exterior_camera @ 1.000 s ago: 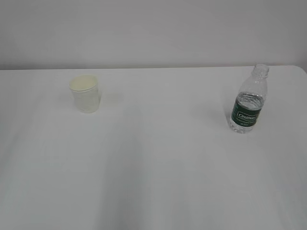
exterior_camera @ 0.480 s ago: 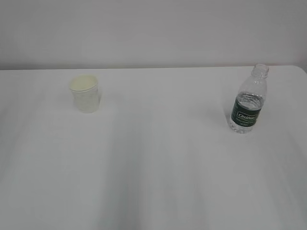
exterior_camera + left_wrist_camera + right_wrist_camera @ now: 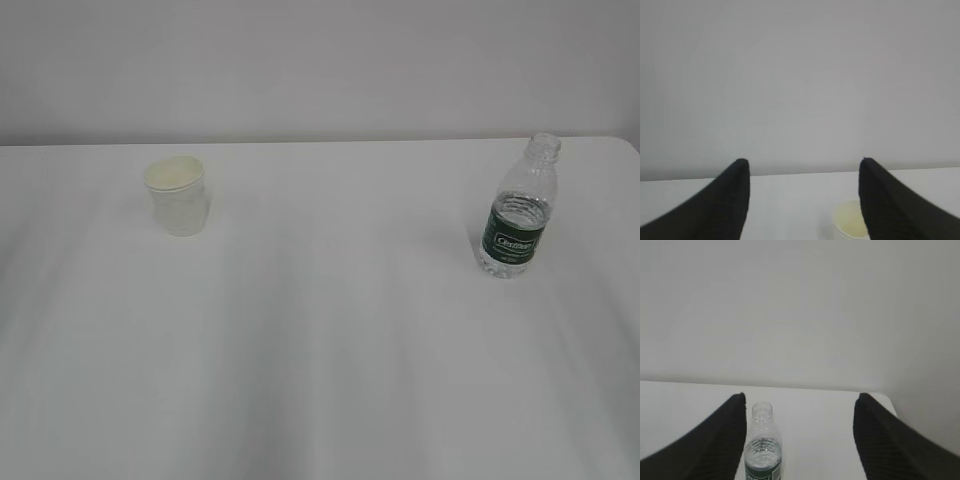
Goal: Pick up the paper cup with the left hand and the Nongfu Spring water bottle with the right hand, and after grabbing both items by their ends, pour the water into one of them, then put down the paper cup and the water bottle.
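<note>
Exterior view: the paper cup (image 3: 178, 196) stands left on the table (image 3: 330, 330), the Nongfu Spring water bottle (image 3: 517, 212) well apart, right. Both end effectors (image 3: 802, 200) (image 3: 800, 435) gape, empty. Cup probably crushes easily; grip the capless bottle low.

My matt black ribbed fingers (image 3: 715, 445) frame a clear glossy plastic bottle (image 3: 517, 210); far left, a matt white paper cup (image 3: 178, 196) on a smooth matt table (image 3: 330, 330).
</note>
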